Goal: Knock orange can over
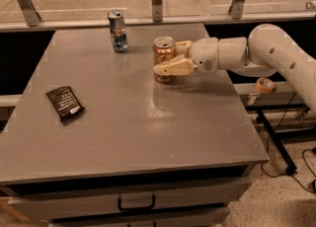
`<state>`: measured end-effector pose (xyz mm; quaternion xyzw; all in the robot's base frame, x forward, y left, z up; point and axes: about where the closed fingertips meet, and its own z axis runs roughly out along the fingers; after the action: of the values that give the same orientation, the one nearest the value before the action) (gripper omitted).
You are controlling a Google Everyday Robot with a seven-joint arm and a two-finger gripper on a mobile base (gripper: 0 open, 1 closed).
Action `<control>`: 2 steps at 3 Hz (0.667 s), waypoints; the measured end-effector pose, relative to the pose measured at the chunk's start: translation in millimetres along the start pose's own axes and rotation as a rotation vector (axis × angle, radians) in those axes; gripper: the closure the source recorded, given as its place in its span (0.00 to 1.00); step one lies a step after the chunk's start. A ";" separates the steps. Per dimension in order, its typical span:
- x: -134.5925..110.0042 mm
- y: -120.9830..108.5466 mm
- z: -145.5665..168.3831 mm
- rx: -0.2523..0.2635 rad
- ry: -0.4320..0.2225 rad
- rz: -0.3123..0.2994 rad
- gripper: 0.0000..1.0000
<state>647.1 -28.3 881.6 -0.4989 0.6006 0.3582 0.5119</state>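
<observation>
- We see the grey table (123,137) carrying everything.
- The arm (276,58) reaches in over the table's side edge. The gripper (170,59) is over the table's back half, fingers (173,66) spread and grasping nothing.
- The dark packet (64,103) lies flat near the table's opposite side.
- The orange can (164,53) is upright on the table's back half, with the near finger across its lower front.
- The blue can (117,31) is upright by the table's back edge.
- We judge contact made; the knock-over is left.

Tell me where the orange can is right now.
The orange can stands upright on the table, toward the far side in the camera view, right of the blue can; the open gripper flanks it from the right.
</observation>
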 end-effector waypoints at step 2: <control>-19.5 3.7 20.5 -0.030 0.155 -0.060 0.88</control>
<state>648.4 -3.6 895.7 -0.5504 0.6179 0.3122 0.4667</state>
